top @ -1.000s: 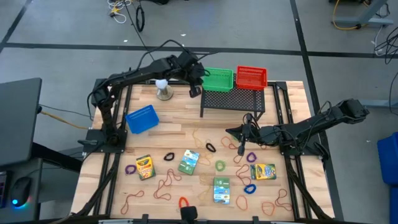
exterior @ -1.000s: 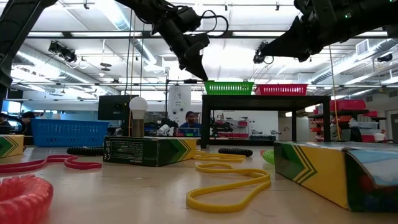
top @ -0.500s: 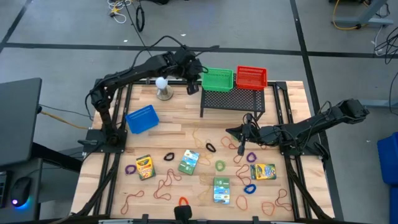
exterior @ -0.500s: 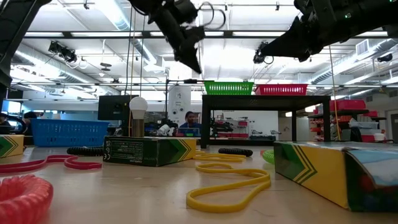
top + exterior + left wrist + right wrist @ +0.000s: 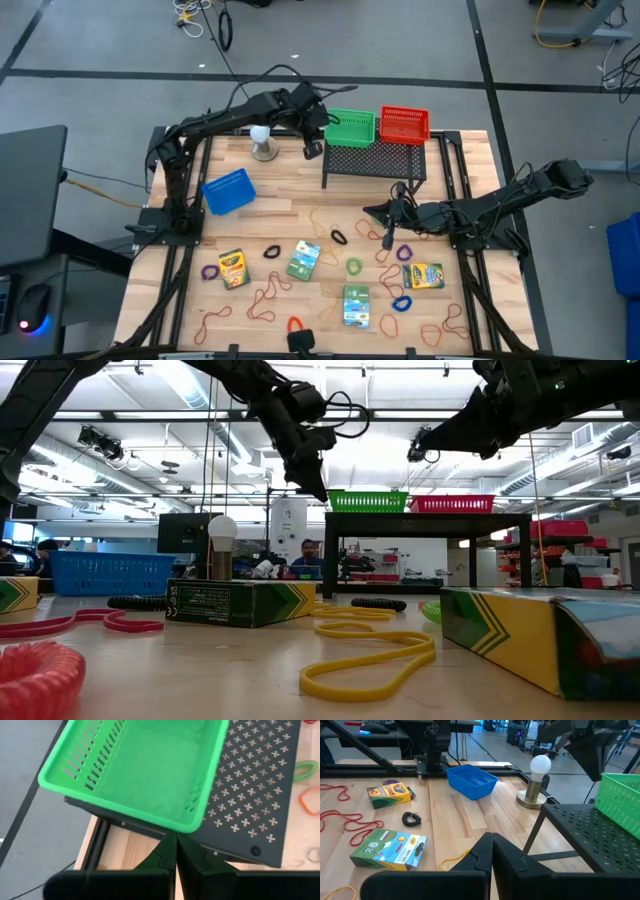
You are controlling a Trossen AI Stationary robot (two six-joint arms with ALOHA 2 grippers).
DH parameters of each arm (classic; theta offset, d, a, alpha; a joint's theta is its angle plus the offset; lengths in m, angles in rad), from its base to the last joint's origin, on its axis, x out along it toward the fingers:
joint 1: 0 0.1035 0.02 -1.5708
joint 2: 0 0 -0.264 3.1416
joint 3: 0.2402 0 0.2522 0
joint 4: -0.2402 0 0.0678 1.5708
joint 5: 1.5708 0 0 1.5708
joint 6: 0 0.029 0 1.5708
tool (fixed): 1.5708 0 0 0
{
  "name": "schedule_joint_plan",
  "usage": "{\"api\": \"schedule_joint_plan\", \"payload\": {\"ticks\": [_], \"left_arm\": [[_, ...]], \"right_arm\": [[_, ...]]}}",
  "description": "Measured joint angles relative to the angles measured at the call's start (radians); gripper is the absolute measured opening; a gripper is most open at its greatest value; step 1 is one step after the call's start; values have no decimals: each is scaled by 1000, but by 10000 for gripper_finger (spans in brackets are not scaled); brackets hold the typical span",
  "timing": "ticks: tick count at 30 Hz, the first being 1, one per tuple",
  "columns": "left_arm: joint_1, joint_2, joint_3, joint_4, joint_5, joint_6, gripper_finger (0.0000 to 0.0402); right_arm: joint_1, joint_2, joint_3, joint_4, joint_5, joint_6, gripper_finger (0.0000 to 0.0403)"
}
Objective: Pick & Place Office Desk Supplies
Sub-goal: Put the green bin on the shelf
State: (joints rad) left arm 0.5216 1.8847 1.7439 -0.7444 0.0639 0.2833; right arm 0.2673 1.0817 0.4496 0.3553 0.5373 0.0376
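High view, left tool: I see my left tool (image 5: 314, 148) clenched and empty, raised just beside the green basket (image 5: 351, 127) that sits on the black mesh rack (image 5: 375, 160).
High view, right tool: my right tool (image 5: 388, 238) is clenched with nothing in it, hanging in front of the rack over the tabletop (image 5: 270, 205).
High view, supplies: crayon boxes lie well in front of the rack, a yellow one (image 5: 232, 268), two green ones (image 5: 303, 260) (image 5: 356, 305), and another yellow one (image 5: 423, 275); a black loop (image 5: 339, 237), purple loop (image 5: 404, 252), green loop (image 5: 354, 266) and blue loop (image 5: 401, 303) lie among thin rubber bands (image 5: 267, 293).
High view, others: a red basket (image 5: 404, 124) sits on the rack beside the green one; a blue basket (image 5: 229, 191) and a white ball on a stand (image 5: 263, 141) lie off to the rack's side.
Low view: I see the left tool (image 5: 312, 482) pointing down just beside the green basket (image 5: 368, 502); a yellow rubber band (image 5: 365, 658) lies well in front of the rack (image 5: 430, 522).
Left wrist view: my fingers (image 5: 167, 855) are pressed together above the green basket's (image 5: 145, 765) near edge.
Right wrist view: my fingers (image 5: 492, 851) are pressed together; a green crayon box (image 5: 390, 850) and a yellow one (image 5: 390, 794) lie well off from the rack (image 5: 585, 837).
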Motion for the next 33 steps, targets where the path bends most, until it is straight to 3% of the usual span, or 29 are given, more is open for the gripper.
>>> {"api": "schedule_joint_plan", "payload": {"ticks": [33], "left_arm": [[26, 0, 0, 155, -12, -11, 7]], "right_arm": [[0, 0, 0, 0, -3, 3, 11]]}}
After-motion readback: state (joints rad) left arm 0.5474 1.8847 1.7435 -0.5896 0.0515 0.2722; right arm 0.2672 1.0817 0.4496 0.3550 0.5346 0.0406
